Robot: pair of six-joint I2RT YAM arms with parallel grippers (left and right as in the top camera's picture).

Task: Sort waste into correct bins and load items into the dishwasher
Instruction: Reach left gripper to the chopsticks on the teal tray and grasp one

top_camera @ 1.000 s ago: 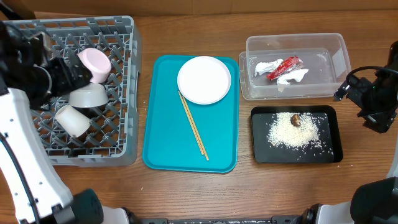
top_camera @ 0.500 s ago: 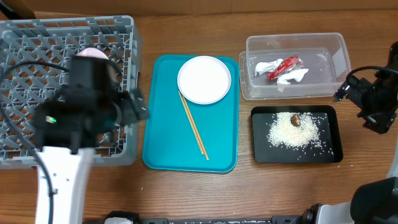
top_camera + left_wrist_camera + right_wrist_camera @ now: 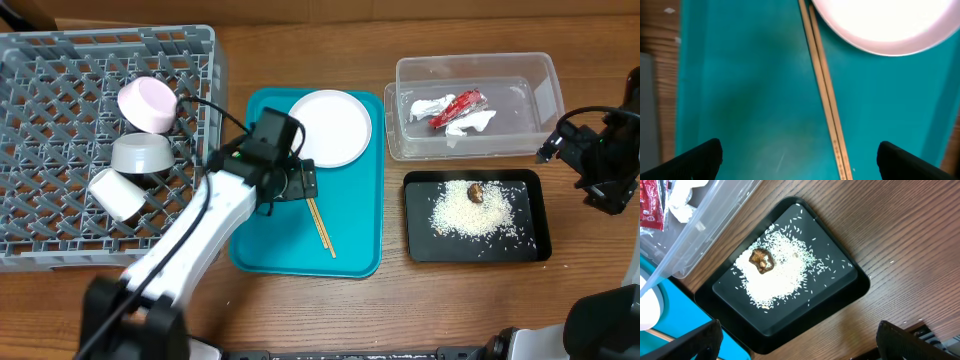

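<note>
Overhead: the left end effector (image 3: 303,183) hangs over the teal tray (image 3: 260,240), jaws spread and empty, above the chopsticks (image 3: 322,228) near the round white plate (image 3: 335,125). Half a second ago this arm covered the grey lattice dish rack (image 3: 60,215); the pink bowl (image 3: 148,104), metal bowl (image 3: 140,153) and cup (image 3: 117,194) now show there. The right end effector (image 3: 552,148) is unmoved and released, beside the clear tub (image 3: 540,75) with the red wrapper (image 3: 458,107) and napkin (image 3: 430,107).

Left wrist: this view shows the two thin wooden sticks touching side by side.

Right wrist: the glossy black tray (image 3: 850,287) holds heaped rice (image 3: 775,275) with the brown scrap (image 3: 761,260) on top, on the wood-grain worktop (image 3: 900,240).
</note>
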